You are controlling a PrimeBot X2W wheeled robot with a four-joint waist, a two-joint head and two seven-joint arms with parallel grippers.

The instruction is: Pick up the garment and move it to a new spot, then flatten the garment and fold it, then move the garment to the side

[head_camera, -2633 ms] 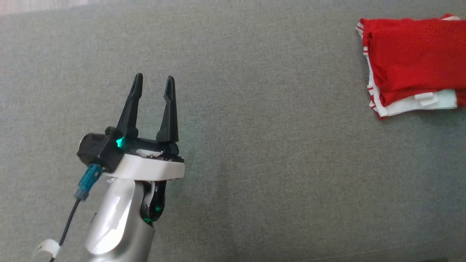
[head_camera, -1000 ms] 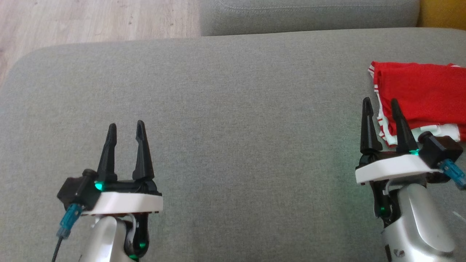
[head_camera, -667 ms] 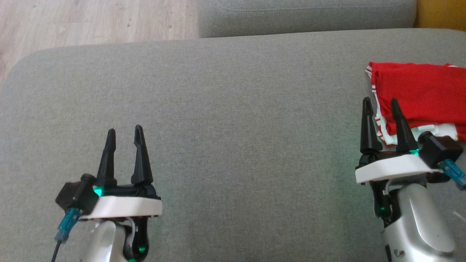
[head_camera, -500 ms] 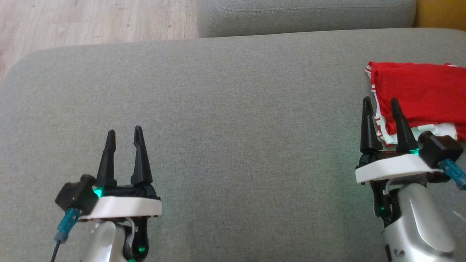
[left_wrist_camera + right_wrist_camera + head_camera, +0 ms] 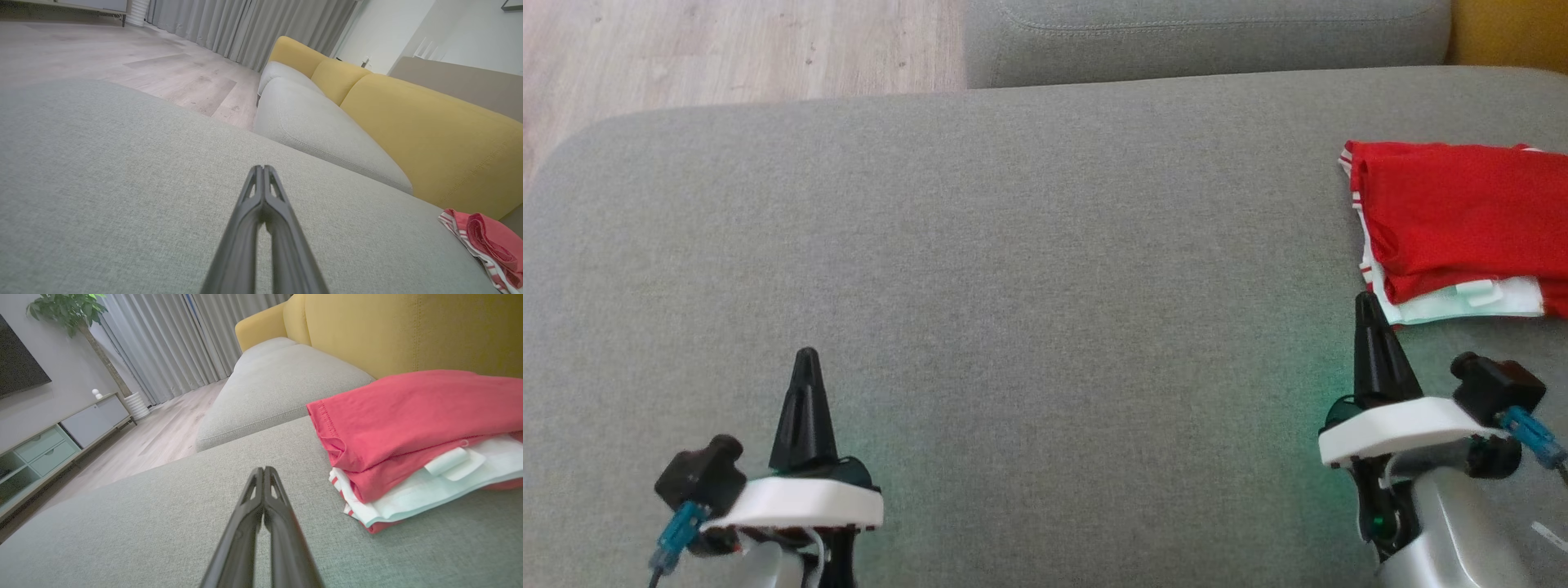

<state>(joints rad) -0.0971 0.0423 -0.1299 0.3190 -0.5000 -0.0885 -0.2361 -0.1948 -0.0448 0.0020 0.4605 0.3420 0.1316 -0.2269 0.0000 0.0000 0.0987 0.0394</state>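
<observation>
Foreground: left gripper (image 5: 806, 359) and right gripper (image 5: 1369, 304), each with fingers pressed together on nothing, above the grey cushion (image 5: 1045, 269). Just beside the right tip, the garment (image 5: 1454, 216) lies folded at the cushion's right side, below the yellow backrest (image 5: 408, 330). The task appears complete; a clean finish would draw both arms straight back, clear of the fold's near edge.

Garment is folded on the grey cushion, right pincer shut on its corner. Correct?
No. The garment is folded on the grey cushion, but the right pincer is shut on nothing; its tips sit beside the garment's corner, clear of the fabric. The right wrist view shows the gap.
</observation>
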